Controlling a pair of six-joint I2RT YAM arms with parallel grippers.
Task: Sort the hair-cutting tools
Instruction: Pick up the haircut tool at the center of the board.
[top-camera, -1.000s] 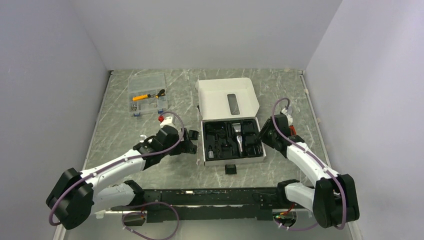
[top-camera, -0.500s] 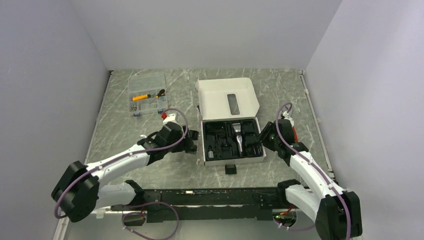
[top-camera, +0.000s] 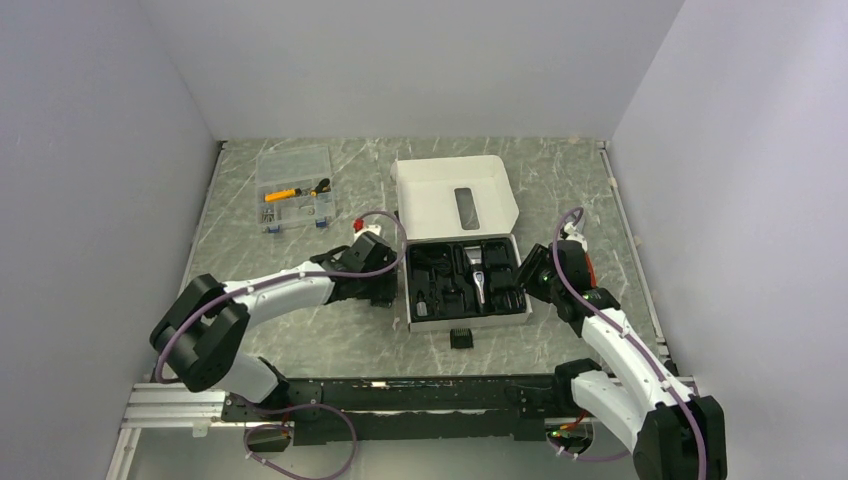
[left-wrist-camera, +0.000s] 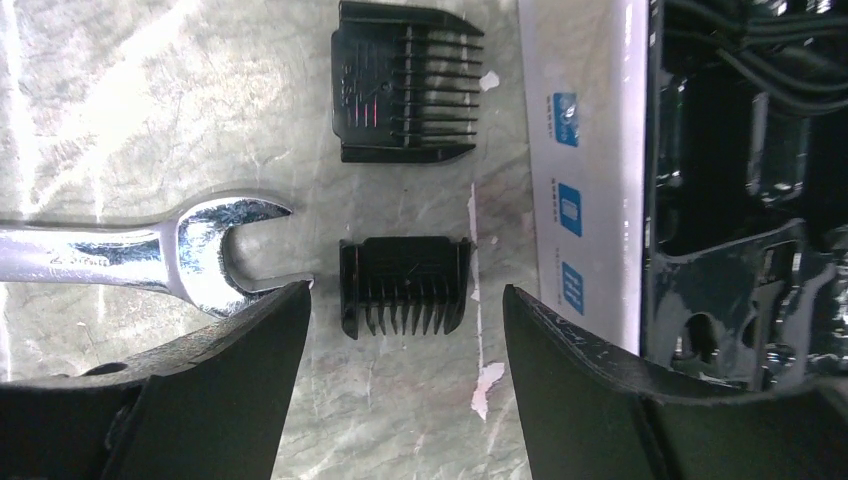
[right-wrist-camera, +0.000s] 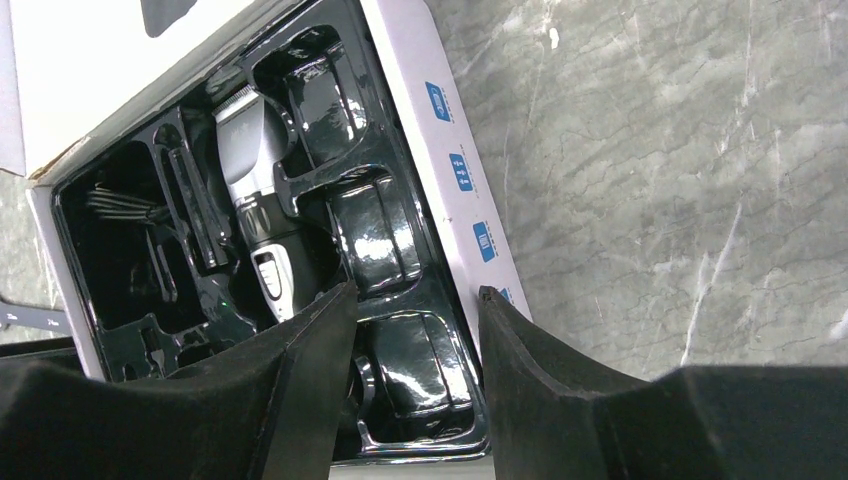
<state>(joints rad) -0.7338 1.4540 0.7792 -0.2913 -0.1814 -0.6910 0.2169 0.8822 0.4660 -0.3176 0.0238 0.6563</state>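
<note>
On the counter (top-camera: 300, 330), just left of the box (left-wrist-camera: 580, 170): left fingers (left-wrist-camera: 240, 380) released, spread either side of a small black comb (left-wrist-camera: 405, 285), not touching it. Larger comb (left-wrist-camera: 408, 95) lies just beyond, silver wrench (left-wrist-camera: 150, 255) head close beside. Clipper (right-wrist-camera: 255, 190) sits in the box's black tray. Right fingers (right-wrist-camera: 310, 380) released over the tray's right side, holding nothing. Third comb (top-camera: 460, 338) lies between box and near edge.

The wrench (left-wrist-camera: 150, 255) is polished, mirror-bright metal. The combs (left-wrist-camera: 405, 285) are matt black plastic. The tray (right-wrist-camera: 430, 290) is glossy black plastic, the box (left-wrist-camera: 580, 150) smooth white card, the table (right-wrist-camera: 650, 150) smooth and marbled.
</note>
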